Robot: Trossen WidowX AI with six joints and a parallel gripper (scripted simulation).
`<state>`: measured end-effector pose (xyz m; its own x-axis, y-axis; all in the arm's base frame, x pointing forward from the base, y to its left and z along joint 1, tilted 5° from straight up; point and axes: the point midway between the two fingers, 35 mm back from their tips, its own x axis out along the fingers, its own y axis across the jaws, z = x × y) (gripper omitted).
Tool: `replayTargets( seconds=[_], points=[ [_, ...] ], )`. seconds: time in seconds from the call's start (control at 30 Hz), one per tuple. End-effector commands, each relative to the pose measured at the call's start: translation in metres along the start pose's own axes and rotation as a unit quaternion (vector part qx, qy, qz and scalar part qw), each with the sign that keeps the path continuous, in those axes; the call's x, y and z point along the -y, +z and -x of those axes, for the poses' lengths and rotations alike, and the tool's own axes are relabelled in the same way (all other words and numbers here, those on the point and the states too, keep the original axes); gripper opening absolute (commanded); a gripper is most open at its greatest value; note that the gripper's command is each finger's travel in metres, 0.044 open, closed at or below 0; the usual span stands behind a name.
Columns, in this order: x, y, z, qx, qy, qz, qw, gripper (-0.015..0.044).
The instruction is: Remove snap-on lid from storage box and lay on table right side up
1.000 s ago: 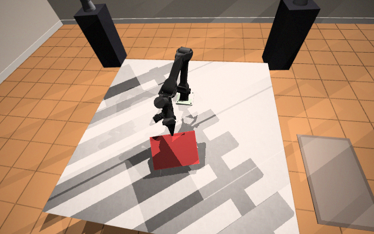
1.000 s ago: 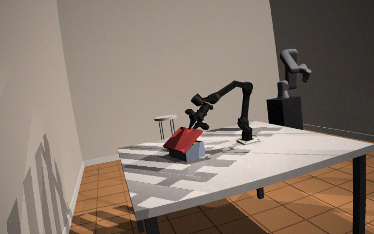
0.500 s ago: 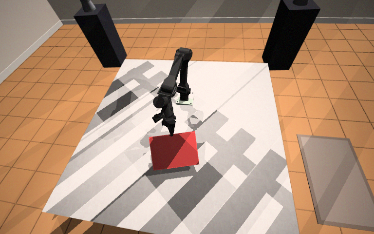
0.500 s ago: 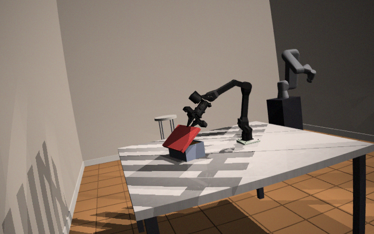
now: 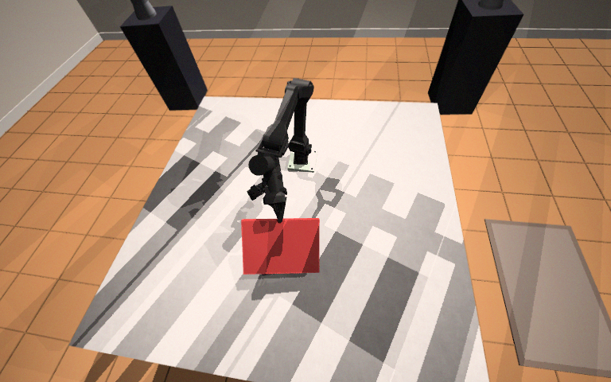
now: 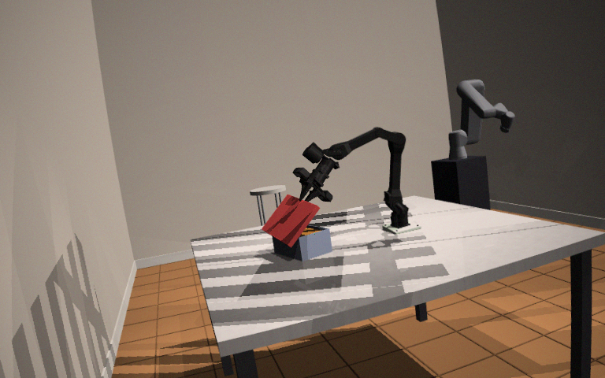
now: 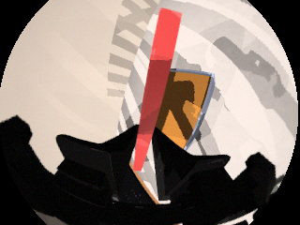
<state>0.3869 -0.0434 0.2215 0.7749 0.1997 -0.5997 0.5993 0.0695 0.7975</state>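
Note:
The red lid (image 5: 280,245) (image 6: 290,220) (image 7: 157,84) is tilted steeply, its far edge raised. My gripper (image 5: 279,219) (image 6: 308,198) (image 7: 145,128) is shut on that raised edge. The lid's low edge hangs over the near side of the box. The blue-grey storage box (image 6: 314,244) (image 7: 208,105) stands on the white table (image 5: 387,148) (image 6: 446,253) under the lid, with its orange inside (image 6: 307,231) (image 7: 184,107) showing. In the top view the lid hides the box. In the wrist view the lid is seen edge-on between the fingers.
The arm's base plate (image 5: 301,166) (image 6: 401,228) stands behind the box. Two black pedestals (image 5: 164,58) (image 5: 472,53) stand at the table's far corners; one carries a grey arm (image 6: 477,111). A round stool (image 6: 266,191) stands beyond the table. A grey mat (image 5: 545,288) lies on the floor.

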Motion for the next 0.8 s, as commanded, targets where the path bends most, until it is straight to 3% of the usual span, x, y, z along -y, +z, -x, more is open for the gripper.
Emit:
replayTargets(
  seconds=[0.0,0.77],
  points=[
    [-0.011,0.001,0.005,0.005,0.008,0.002,1.0,0.0],
    [-0.034,0.001,0.025,0.005,0.008,0.002,1.0,0.0]
  ],
)
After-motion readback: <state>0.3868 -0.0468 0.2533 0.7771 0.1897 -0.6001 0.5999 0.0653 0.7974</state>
